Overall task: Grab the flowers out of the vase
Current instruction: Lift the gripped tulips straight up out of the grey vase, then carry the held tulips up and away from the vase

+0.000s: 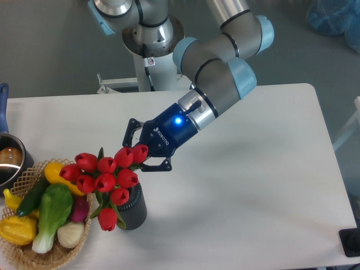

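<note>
The flowers (104, 180), a bunch of glossy red tulip buds with green leaves, stand in the vase (134, 209), a short dark grey ribbed cylinder near the table's front left. The bunch leans left, over the basket's edge. My gripper (135, 156) reaches in from the upper right, tilted down to the left. Its jaws are closed on the stems, behind the two upper-right buds. The buds lie in front of the fingertips and are not visibly squeezed. The stems are mostly hidden by the buds.
A woven wicker basket (34, 260) with yellow, green and purple vegetables sits at the front left, touching the flowers' side. A metal pot (8, 160) with a blue handle (3, 98) is at the left edge. The arm's base (149, 39) stands behind the table.
</note>
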